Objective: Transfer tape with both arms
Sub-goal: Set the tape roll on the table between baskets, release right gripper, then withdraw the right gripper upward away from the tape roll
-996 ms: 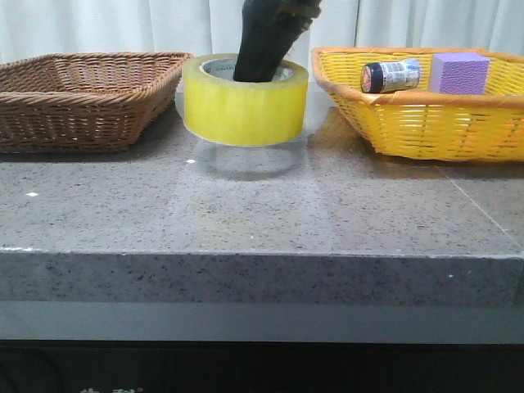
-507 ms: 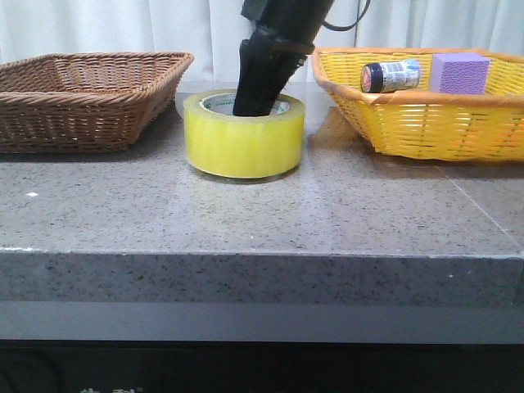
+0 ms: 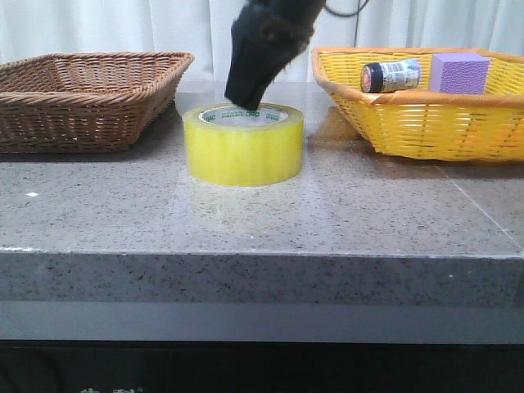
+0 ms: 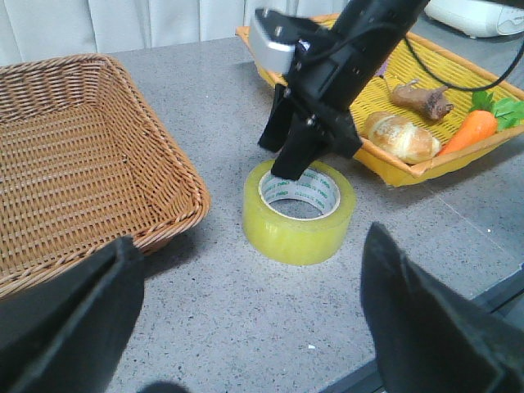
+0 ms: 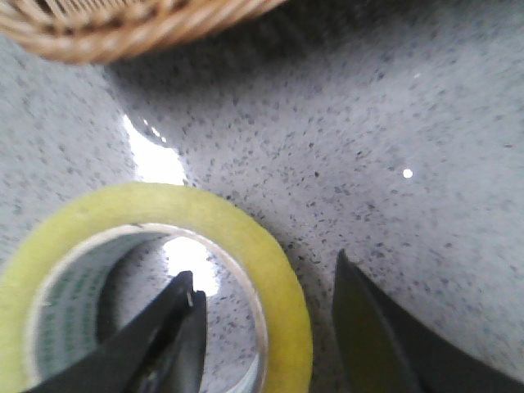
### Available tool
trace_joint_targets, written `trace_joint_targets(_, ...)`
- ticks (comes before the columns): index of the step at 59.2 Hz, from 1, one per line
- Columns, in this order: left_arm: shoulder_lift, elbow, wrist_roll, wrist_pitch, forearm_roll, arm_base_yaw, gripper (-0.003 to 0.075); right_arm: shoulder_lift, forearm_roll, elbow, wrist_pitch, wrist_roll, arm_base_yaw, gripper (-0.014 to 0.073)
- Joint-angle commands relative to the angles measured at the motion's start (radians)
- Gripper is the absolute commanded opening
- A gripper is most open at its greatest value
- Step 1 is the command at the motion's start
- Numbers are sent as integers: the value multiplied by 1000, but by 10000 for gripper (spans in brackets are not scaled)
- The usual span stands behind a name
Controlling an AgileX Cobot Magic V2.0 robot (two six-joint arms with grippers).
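The tape [image 3: 244, 151], a thick yellow roll with a pale printed core, stands flat on the grey stone table between the two baskets. It also shows in the left wrist view [image 4: 299, 225] and the right wrist view [image 5: 246, 237]. My right gripper [image 3: 244, 97] hangs just above the roll's top rim, open and holding nothing. One finger is over the core hole and the other outside the wall [image 5: 270, 323]. It also shows in the left wrist view [image 4: 296, 160]. My left gripper [image 4: 254, 327] is wide open and empty, on the near side of the roll and well short of it.
A brown wicker basket [image 3: 82, 90] stands left of the tape. A yellow basket [image 3: 426, 123] on the right holds a dark-capped jar [image 3: 391, 75], a purple block [image 3: 458, 72], a bread roll [image 4: 401, 135] and a carrot [image 4: 475, 131]. The table's front edge [image 3: 262, 254] is near.
The right gripper lowered the lifted tape onto the table, let go of it and rose out of the core to just above the rim.
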Motion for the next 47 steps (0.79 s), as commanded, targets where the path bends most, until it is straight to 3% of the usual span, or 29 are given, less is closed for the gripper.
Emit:
trace_joint_targets(1,6,-34,1,-74,-17,-8,545,-129,37,-33,-16,85,-1,391)
trace_joint_targets(21,6,-34,1,-74,-17,-8,545,-344,-76,-28,64,608,-2,391)
trace_joint_targets(33,6,-34,1,-74,-17,-8,545,-541,-77,139,-5,663,-2,391)
trace_joint_targets(47,6,-34,1,-74,-17,-8,545,-841,-77,536,-191,661,-2,391)
